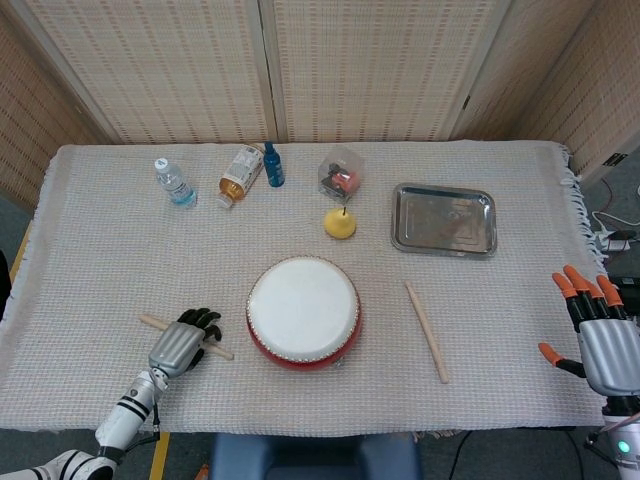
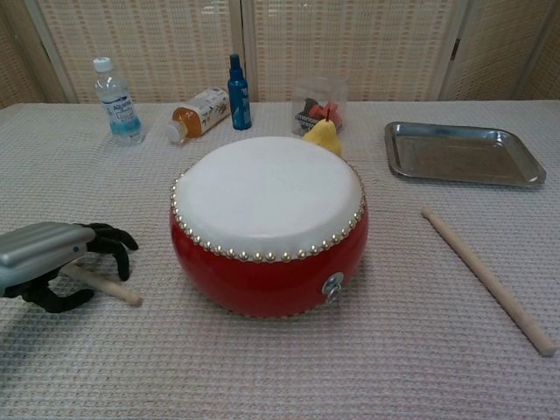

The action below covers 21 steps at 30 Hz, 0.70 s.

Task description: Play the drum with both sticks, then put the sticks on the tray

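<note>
Drum (image 1: 303,313) first: from the head view I see it sitting near the front edge of the tabletop, about midway along it, white skin up and red shell showing at the bottom. My left hand (image 1: 181,342) is down over the left stick (image 1: 221,352) toward the front left corner, dark fingers curled across the shaft, with the stick's ends poking out on either side of the hand. From here I cannot tell whether the fingers actually clamp it. The right stick (image 1: 427,331) lies loose on the cloth to the right of the drum, apart from it, running toward the front edge. The tray (image 1: 402,224) sits further back on the right side. My right hand (image 1: 598,335) hangs off the right edge of the tabletop, orange-tipped fingers spread, holding nothing. Along the back edge stand a water bottle (image 1: 173,183), a tipped juice bottle (image 1: 239,175), a blue bottle (image 1: 272,165) and a clear box (image 1: 340,174), with a yellow pear (image 1: 340,224) just in front of the box.

From the chest view the left hand (image 2: 54,261) arches over the left stick (image 2: 115,290), fingertips reaching the cloth on the far side and thumb tucked under on the near side; the stick rests on the cloth with its tip sticking out toward the drum (image 2: 269,223). The right stick (image 2: 486,280) lies on the right, and the tray (image 2: 403,163) is behind it near the back right. The right hand is out of this view.
</note>
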Each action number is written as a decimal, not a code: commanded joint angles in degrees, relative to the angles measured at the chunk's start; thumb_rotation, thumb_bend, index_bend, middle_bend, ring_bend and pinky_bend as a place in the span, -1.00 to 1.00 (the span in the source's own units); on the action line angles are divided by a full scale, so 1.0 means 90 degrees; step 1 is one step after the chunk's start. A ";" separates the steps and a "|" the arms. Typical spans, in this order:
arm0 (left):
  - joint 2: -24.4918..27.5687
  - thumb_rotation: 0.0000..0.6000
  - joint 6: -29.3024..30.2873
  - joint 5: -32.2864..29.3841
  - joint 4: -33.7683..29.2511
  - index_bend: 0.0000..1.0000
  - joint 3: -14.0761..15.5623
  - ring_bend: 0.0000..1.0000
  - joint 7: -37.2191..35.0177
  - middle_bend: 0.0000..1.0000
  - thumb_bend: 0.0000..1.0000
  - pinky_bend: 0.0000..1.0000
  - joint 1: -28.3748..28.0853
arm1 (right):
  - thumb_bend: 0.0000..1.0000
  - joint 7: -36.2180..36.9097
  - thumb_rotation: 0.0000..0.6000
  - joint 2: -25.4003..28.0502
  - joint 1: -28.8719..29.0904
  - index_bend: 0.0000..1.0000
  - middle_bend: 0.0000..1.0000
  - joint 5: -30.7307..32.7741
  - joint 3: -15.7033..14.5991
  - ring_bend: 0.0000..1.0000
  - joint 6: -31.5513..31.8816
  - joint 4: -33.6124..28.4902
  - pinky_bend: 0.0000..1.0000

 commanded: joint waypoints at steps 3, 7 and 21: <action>0.0023 1.00 -0.0004 0.0033 -0.0047 -0.06 0.0047 -0.83 -0.0014 -0.69 -0.14 -0.72 -0.0027 | -0.72 0.0024 1.00 0.0008 0.0003 -1.00 -1.00 0.0009 0.0001 -1.00 -0.0011 0.0008 -1.00; 0.0014 1.00 0.0005 0.0026 -0.0046 -0.01 0.0062 -0.83 -0.0022 -0.66 -0.14 -0.72 -0.0040 | -0.72 0.0048 1.00 0.0007 0.0000 -1.00 -1.00 0.0017 -0.0003 -1.00 -0.0016 0.0018 -1.00; -0.0049 1.00 0.0191 0.0041 0.0046 0.15 0.0061 -0.79 -0.0144 -0.56 -0.13 -0.70 -0.0018 | -0.72 0.0102 1.00 0.0004 -0.0002 -1.00 -1.00 0.0002 -0.0007 -1.00 -0.0006 0.0045 -1.00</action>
